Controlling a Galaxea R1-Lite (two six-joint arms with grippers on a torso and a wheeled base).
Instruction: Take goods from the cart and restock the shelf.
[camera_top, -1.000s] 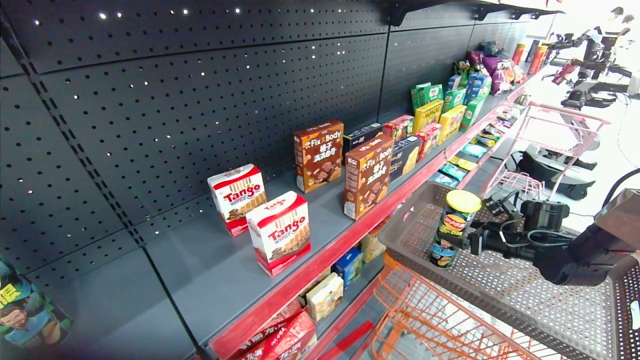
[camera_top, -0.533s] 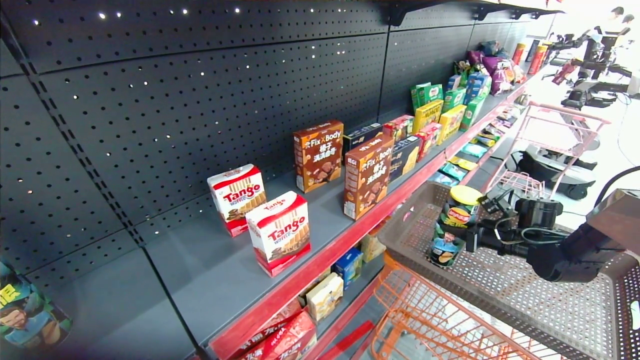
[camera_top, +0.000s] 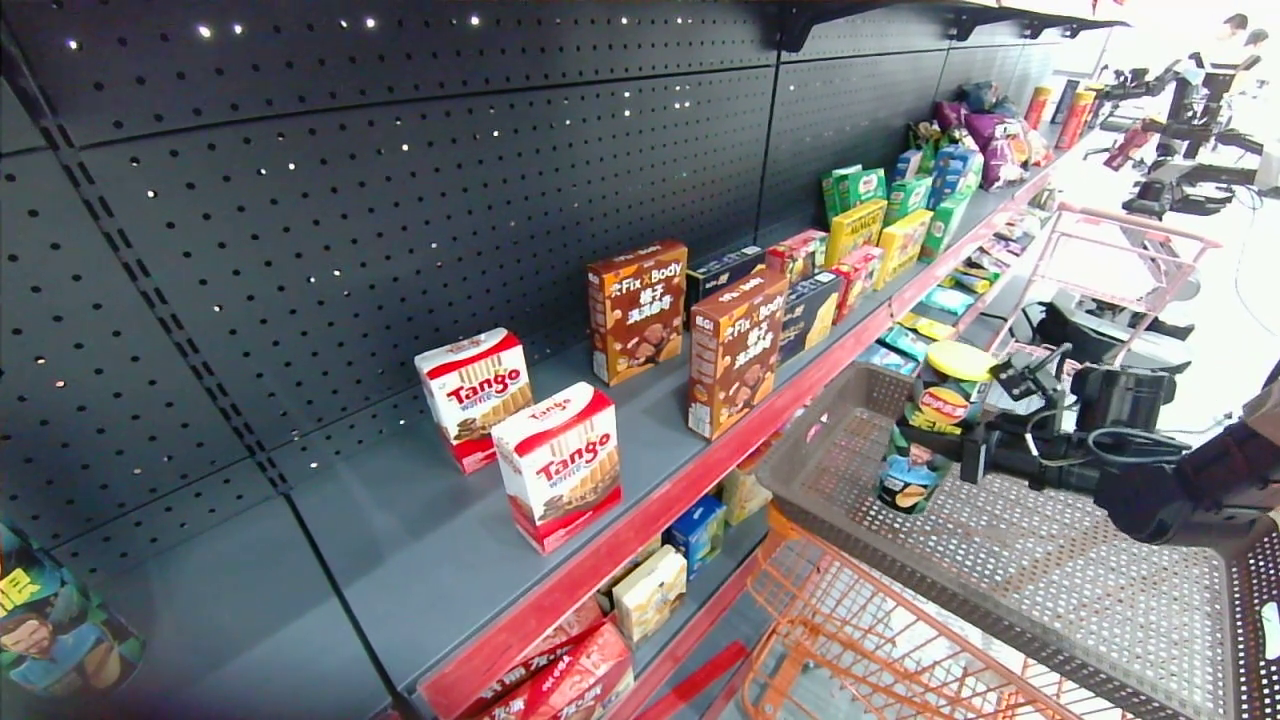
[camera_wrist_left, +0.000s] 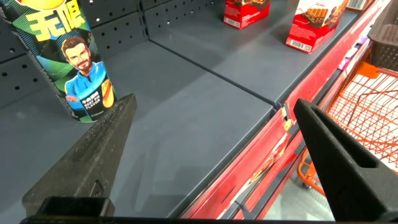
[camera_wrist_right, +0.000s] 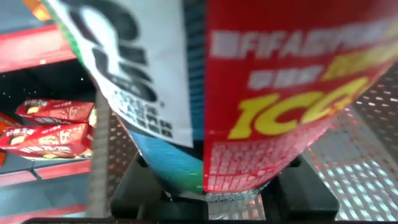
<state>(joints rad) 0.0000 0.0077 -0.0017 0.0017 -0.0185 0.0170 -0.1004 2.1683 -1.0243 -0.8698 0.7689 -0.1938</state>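
"Right gripper is clamped on my chip can, which hangs upright over the cart basket. Left gripper sits spread wide and empty above the shelf."

"What worries you?"

"I'm gripping below the middle of a tall can, so a quick swing could tilt it loose. Beyond that, the red shelf lip might catch its base. Farther in, I could knock over the waffle boxes if I crowd them."

A yellow-lidded, green-and-blue can at centre right; red-and-white boxes mid-frame on a dark grey, red-edged shelf; orange wire cart below.
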